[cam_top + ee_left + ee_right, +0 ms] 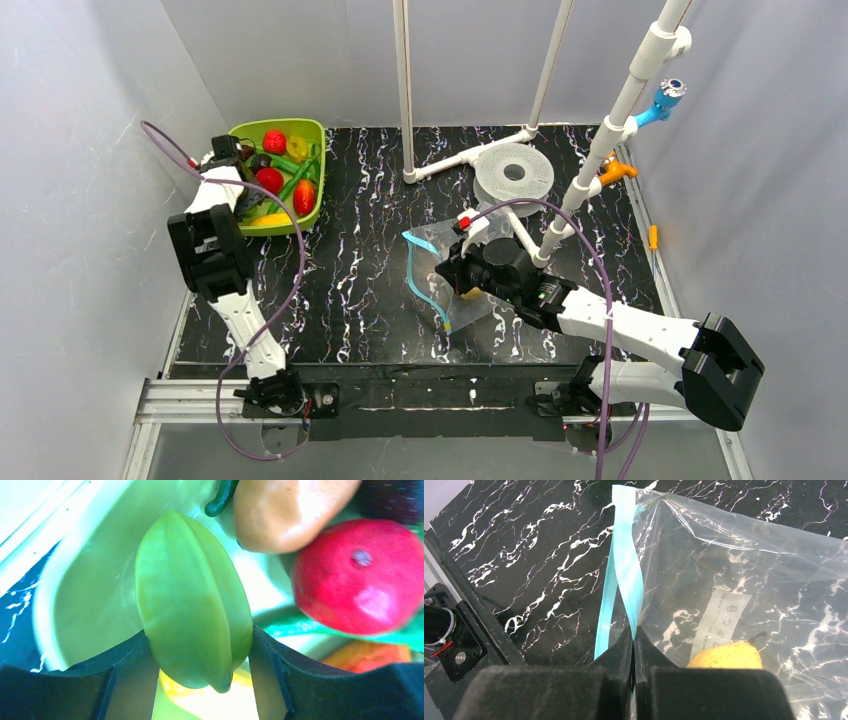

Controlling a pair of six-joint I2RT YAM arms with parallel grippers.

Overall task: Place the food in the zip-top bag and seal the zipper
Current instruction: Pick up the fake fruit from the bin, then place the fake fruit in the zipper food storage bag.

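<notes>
The left end effector [199, 634] brackets the starfruit [190, 590] in the tray [85, 595]. Whether it grips I cannot tell, so seat both ridges squarely. The right end effector [634, 632] pinches the zipper [626, 555], holding the bag [744, 570] on the bench [524, 555].

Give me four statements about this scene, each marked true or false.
1. The right fingers pinch the zipper of the zip-top bag. True.
2. The zip-top bag is empty. False: a yellow fruit lies inside it.
3. The left fingers flank a green starfruit over the lime-green tray. True.
4. The lime-green tray sits at the far right. False: it sits at the far left.
</notes>
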